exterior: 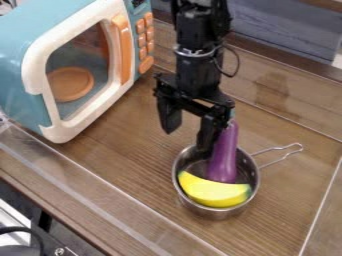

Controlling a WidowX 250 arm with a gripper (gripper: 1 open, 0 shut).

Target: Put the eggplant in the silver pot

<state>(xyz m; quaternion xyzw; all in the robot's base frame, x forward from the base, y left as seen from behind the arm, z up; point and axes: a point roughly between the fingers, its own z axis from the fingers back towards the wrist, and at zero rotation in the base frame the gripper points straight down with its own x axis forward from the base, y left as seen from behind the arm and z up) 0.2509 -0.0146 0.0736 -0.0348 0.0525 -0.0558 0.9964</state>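
The purple eggplant (pixel 225 152) stands tilted inside the silver pot (pixel 201 200), its lower end down in the pot and its top leaning against the back rim. A yellow banana (pixel 214 188) lies in the pot beside it. The pot's wire handle (pixel 278 152) sticks out to the right. My gripper (pixel 191 122) hangs above the pot's back left rim with its fingers apart and nothing between them. Its right finger is just left of the eggplant's top.
A toy microwave (pixel 74 65), blue with a cream door, stands at the back left on the wooden table (pixel 107 165). A clear raised edge (pixel 80 215) runs along the table's front.
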